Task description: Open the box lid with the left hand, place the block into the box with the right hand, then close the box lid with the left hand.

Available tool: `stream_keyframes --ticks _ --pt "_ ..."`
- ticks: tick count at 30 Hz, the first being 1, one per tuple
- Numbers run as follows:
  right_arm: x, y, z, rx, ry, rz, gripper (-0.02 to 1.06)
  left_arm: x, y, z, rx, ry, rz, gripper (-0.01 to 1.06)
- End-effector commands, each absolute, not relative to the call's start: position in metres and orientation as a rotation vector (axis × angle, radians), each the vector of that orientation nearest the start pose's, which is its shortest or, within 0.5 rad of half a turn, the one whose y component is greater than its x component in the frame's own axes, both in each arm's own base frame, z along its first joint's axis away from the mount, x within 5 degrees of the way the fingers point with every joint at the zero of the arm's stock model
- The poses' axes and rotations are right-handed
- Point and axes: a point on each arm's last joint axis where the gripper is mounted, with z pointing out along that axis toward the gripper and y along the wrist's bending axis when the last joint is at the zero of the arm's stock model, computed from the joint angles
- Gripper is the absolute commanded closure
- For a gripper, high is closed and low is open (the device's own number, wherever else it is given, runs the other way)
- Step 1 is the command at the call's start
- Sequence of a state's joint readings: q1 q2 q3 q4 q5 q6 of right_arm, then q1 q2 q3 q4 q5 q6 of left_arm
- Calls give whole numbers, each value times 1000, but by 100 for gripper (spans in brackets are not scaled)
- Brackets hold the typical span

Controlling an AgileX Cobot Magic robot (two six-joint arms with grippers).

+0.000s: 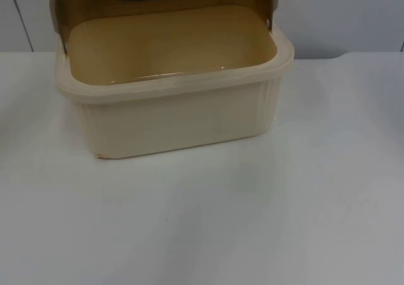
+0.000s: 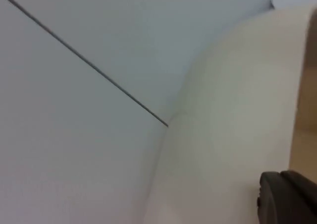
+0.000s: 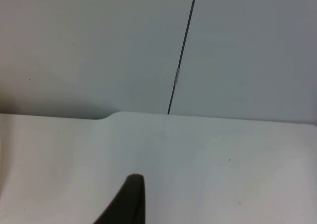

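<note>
Box on surface, lid raised, interior bare.
Left tool beside box wall, right tool over surface; grip state of either cannot be told. Risk: lid drops unsupported.

A plain white table ran back to a grey partition wall, where thin dark seams divided the panels. Soft, even light fell across the surface, which showed a few faint specks.
</note>
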State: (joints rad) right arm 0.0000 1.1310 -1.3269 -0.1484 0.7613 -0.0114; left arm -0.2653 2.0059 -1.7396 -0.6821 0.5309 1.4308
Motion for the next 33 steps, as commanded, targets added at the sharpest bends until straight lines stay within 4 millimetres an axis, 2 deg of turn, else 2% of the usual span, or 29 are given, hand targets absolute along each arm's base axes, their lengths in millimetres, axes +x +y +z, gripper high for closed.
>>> stream_keyframes --ticks 1,6,10,14,18,21,26,30,31,33 --pt "227 -10 449 -51 2026 -182 -1 449 -152 290 1286 1762 -42 105" --pt "227 -10 449 -51 2026 -182 -1 449 -151 288 1276 1784 -39 105" --pt "227 -10 449 -51 2026 -182 -1 443 -153 286 1346 1801 -54 105" --pt "227 -10 448 -50 2034 -183 -1 438 -160 283 1386 1849 36 105" --pt "227 -10 448 -50 2036 -183 -1 436 -168 289 1352 1826 44 105" --pt "226 -10 448 -50 2039 -183 -1 433 -171 284 1346 1828 52 105" --pt "220 -10 452 -48 2017 -183 -1 414 -172 265 1326 1840 121 105" --pt "217 -10 454 -47 2006 -183 -1 380 -178 249 1343 1796 147 105" --pt "217 -10 454 -47 2006 -183 -1 380 -178 249 1343 1796 147 105" --pt "217 -10 454 -28 2006 -170 -1 365 -179 242 1346 1779 153 105"
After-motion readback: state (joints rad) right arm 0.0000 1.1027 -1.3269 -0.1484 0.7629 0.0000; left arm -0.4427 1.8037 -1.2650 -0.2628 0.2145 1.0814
